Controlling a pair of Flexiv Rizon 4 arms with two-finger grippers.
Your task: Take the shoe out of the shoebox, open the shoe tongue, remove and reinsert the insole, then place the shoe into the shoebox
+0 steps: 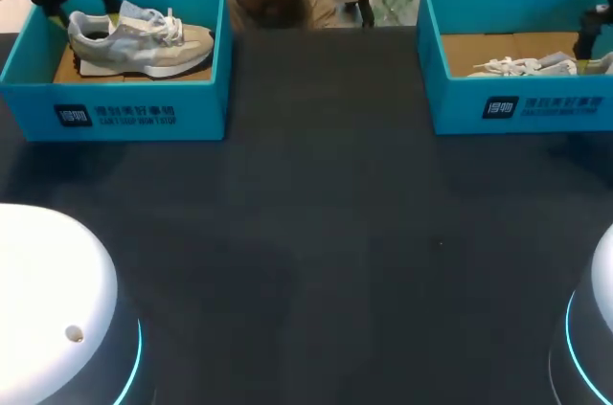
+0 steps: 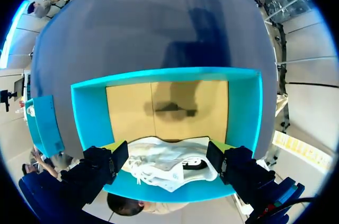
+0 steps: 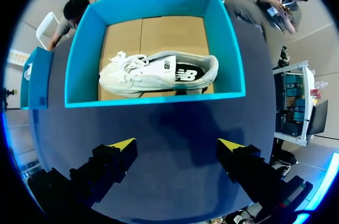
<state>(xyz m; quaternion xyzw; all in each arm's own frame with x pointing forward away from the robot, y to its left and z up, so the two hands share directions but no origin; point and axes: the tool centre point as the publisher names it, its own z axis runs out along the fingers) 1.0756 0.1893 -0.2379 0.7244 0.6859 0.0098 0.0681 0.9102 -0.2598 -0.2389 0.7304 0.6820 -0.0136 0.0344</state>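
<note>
Shoe (image 1: 144, 46) lengthwise in left shoebox (image 1: 206, 108), toe seemingly rightward

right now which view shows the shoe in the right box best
The right wrist view: the whole shoe shows side-on in the right box, ahead of the right gripper. The head view shows only its laces and part of its upper above the box's front wall. The left wrist view shows that box far off, the shoe unclear.

A robotics lab test bench; a white domed left arm base ringed with blue light (image 1: 53, 290) and a matching right arm base (image 1: 599, 328) flank a dark grey matte table (image 1: 326, 233); a turquoise cardboard left shoebox (image 1: 115, 108) and an identical right shoebox (image 1: 517, 108) each hold a pale laced sneaker (image 1: 139, 41).
</note>
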